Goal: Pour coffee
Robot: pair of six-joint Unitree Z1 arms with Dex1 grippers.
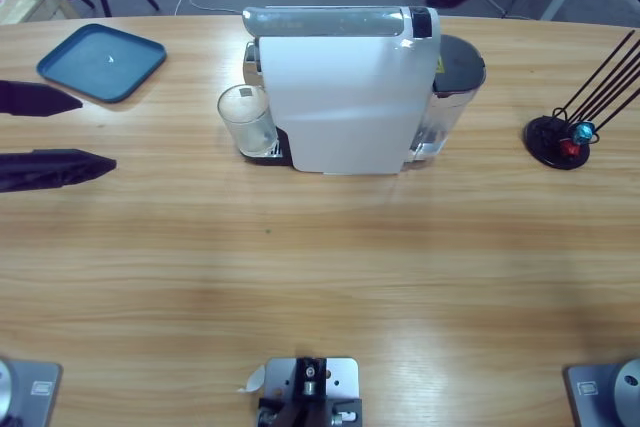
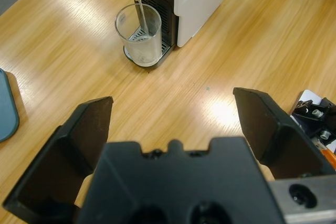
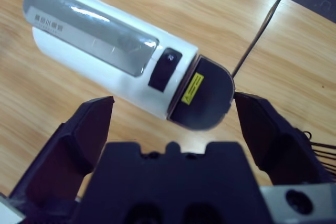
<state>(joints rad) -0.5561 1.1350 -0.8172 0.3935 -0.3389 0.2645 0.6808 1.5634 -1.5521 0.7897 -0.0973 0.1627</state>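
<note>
At the centre top of the high view stood the white coffee machine (image 1: 340, 97), with a clear glass (image 1: 247, 119) on its drip tray under the spout, so that whatever ran out would fall into it; in the left wrist view a thin stream (image 2: 142, 17) dropped from the spout into the glass (image 2: 139, 35), and the coffee itself was too faint to make out there. The left gripper (image 2: 173, 124), jaws spread wide and empty, sat at the left edge of the high view, facing the glass but well apart, likely waiting for the fill to end; the right gripper (image 3: 173, 124), also spread and empty, hung above the machine's rear end near its black button (image 3: 164, 69), probably because it works the control.
</note>
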